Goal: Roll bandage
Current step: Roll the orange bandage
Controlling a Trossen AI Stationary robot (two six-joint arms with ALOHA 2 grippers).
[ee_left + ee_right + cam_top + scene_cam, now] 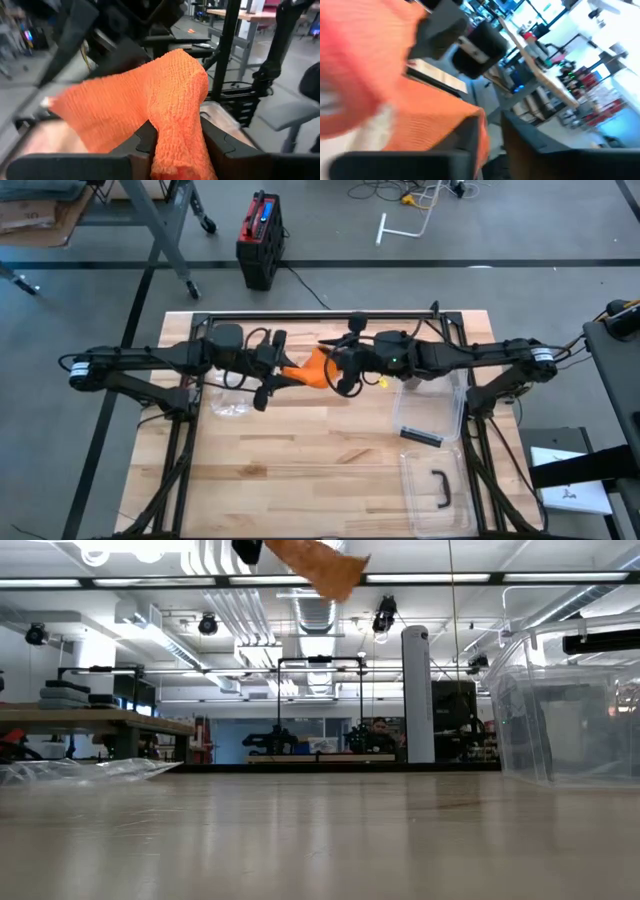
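Note:
An orange bandage [312, 367] hangs in the air between my two grippers, above the middle of the table's far half. In the low view its loose end [322, 567] dangles at the top, well clear of the tabletop. My left gripper [287, 376] comes in from the table's left and is shut on the bandage [150, 105]. My right gripper [336, 371] comes in from the right, with an edge of the bandage [420, 115] between its fingers. The right wrist view is blurred. My left gripper pinches a bunched, folded part of the bandage [177, 142] between its two fingers, coming level from the table's left. The cloth spreads out beyond the fingers, slack and lifted clear of the table. My right gripper has a thin edge of the bandage [481, 132] between its fingers, coming level from the table's right. Blur hides how many layers it has.
A clear plastic box [430, 405] with a black handle on its outside stands at the right, also seen in the low view [570, 700]. Its lid [436, 488] with a black handle lies nearer the front edge. A clear plastic bag [230, 403] lies under the left arm.

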